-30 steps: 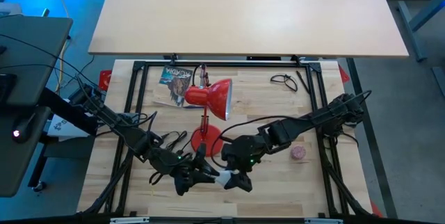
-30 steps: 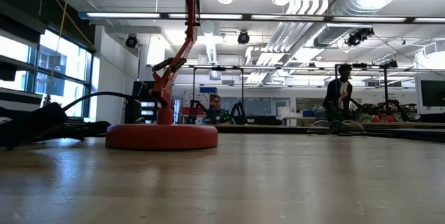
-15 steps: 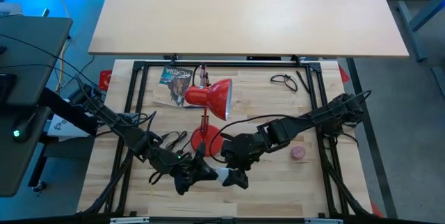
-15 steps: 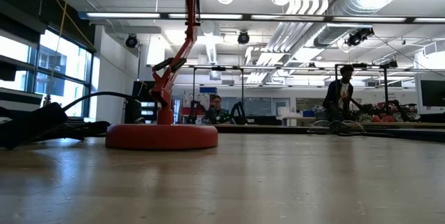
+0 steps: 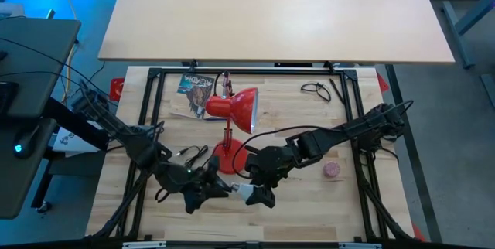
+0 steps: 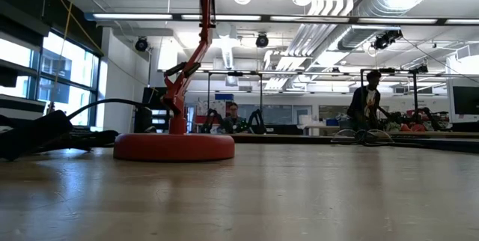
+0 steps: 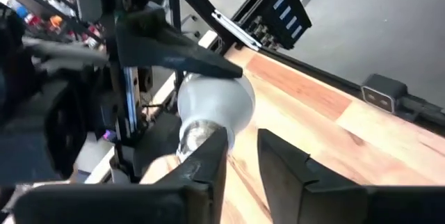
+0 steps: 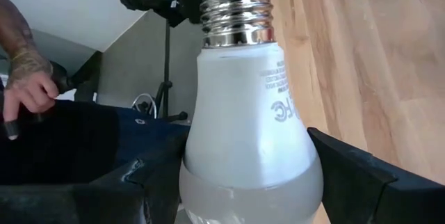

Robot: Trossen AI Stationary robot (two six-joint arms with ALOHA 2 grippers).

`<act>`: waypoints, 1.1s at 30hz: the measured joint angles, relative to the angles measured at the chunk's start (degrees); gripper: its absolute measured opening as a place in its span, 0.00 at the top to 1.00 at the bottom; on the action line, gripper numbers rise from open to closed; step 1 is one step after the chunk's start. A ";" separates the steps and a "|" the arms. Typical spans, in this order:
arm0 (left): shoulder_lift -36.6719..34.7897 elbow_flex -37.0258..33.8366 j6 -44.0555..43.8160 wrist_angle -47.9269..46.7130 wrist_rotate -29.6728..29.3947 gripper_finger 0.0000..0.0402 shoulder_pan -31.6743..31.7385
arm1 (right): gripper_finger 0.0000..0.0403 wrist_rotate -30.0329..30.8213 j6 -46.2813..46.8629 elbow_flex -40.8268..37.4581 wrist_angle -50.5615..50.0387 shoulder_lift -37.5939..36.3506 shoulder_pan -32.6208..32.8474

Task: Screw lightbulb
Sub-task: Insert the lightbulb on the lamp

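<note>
White lightbulb (image 5: 246,192) sits pinched in the right tool (image 5: 260,196) near the desk's (image 5: 325,210) front edge; the left tool (image 5: 210,192), nearly closed, faces its screw base.

My right gripper (image 5: 261,196) sits near the table's (image 5: 309,210) front edge, closed around the lightbulb (image 5: 249,193), whose screw base points left toward my left gripper (image 5: 219,191) just beside it. In my right wrist view the lightbulb (image 8: 243,106) stands between my two fingers (image 8: 348,172). Behind both grippers the lamp's base (image 5: 232,158) rests on the table, with the lamp shade (image 5: 236,108) farther back. A booklet (image 5: 195,88) lies left of the shade, glasses (image 5: 315,89) at the back right, and a small ball (image 5: 331,170) in front of my right arm
</note>
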 joint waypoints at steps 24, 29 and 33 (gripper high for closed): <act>-1.04 6.27 -0.73 -8.69 11.05 0.48 6.54 | 0.36 -0.32 -1.88 0.13 -0.61 -0.09 0.89; 0.37 6.29 2.58 -8.23 10.50 0.48 6.68 | 0.36 1.42 -2.84 0.13 0.31 -0.07 0.78; 1.72 6.29 3.66 -5.83 10.59 0.48 6.59 | 0.36 1.31 -2.99 0.11 0.47 -0.04 0.80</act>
